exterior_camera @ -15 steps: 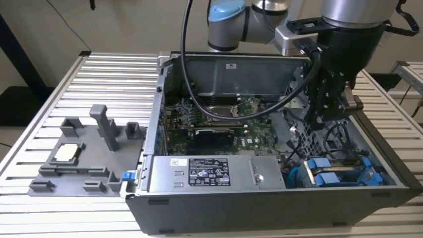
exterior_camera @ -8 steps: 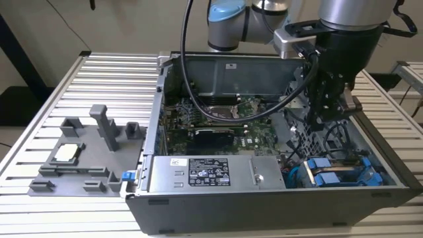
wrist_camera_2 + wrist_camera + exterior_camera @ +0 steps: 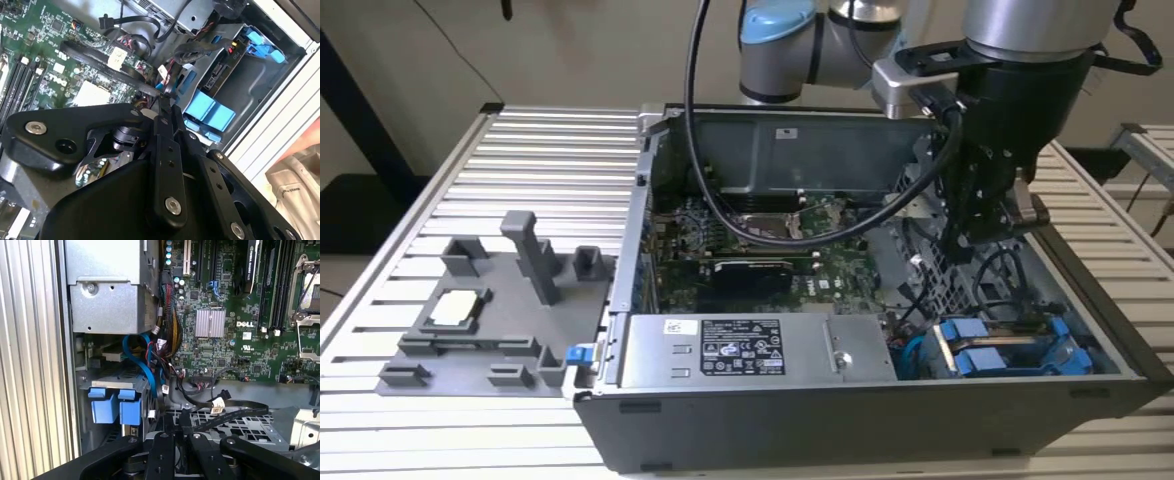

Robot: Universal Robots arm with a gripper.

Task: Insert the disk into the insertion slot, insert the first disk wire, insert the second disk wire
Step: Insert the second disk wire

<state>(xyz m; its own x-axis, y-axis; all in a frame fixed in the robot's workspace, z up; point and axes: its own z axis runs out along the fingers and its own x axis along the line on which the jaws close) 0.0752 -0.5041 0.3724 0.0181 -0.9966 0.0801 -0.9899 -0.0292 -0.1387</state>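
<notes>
Broadly, a ribbed metal bench (image 3: 520,140), cut off at its edges, carries the open computer case (image 3: 854,420). We see the end effector (image 3: 978,238) low inside it toward the exterior view's right, among black cables (image 3: 235,412); it stands nearly closed. The disk (image 3: 994,358) sits in the insertion slot (image 3: 265,82), mostly hidden, only its blue carrier and connector edge showing.

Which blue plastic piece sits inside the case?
The disk's carrier, at the exterior view's right; the small clip is outside, by the grey fixture.
</notes>
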